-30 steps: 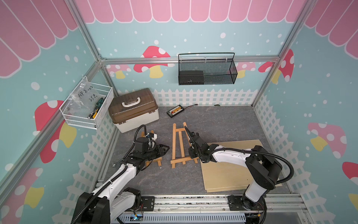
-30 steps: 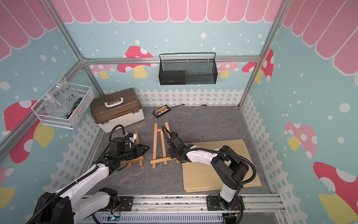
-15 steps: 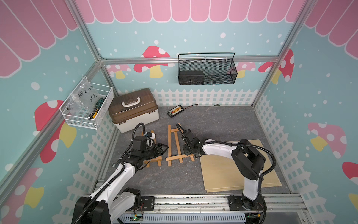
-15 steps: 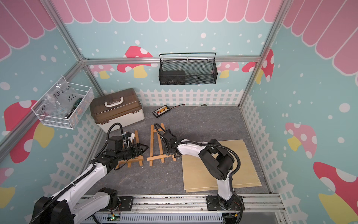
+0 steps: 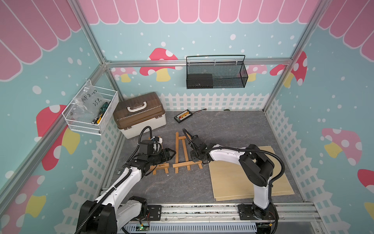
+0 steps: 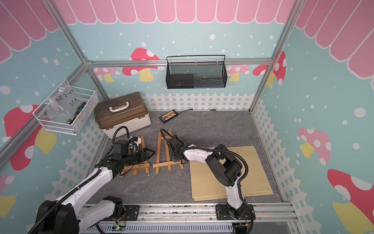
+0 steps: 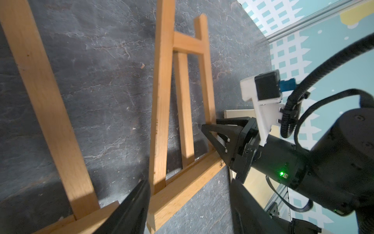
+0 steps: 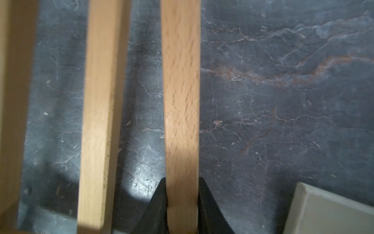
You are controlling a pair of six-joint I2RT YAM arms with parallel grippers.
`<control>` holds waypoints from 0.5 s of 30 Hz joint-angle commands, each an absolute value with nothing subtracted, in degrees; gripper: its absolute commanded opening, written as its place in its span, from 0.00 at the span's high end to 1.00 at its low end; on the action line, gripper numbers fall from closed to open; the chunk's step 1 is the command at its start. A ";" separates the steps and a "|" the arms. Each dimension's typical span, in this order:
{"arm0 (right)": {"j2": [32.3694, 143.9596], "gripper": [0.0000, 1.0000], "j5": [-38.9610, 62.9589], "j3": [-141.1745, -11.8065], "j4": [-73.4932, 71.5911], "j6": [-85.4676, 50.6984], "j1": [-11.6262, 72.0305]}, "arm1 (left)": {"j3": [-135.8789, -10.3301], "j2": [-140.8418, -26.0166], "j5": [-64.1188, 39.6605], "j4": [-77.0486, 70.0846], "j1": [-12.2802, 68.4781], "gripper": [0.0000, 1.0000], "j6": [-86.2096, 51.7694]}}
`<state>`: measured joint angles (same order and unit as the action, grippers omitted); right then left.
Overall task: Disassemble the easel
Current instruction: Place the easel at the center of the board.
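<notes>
**Easel nudged left, right arm folded in**

Flat on the grey floor at lower centre in both top views, the easel [image 5: 176,152] [image 6: 158,152] has one leg pinched by the right gripper [image 8: 182,182]. The left gripper [image 5: 172,155], fingers spread wide, reaches across a second easel [image 5: 160,167] just left. A plywood board [image 5: 242,182] lies lower right.

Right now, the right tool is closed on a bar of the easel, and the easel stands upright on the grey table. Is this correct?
No. The easel lies flat on the grey table, as both top views show. The right tool is closed on one bar.
</notes>
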<state>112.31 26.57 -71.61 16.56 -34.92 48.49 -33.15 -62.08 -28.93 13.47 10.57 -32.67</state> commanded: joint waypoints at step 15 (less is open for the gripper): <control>111.07 0.65 23.24 -72.68 17.48 -36.04 48.58 | -37.24 -65.21 -29.23 14.63 10.03 0.30 -29.46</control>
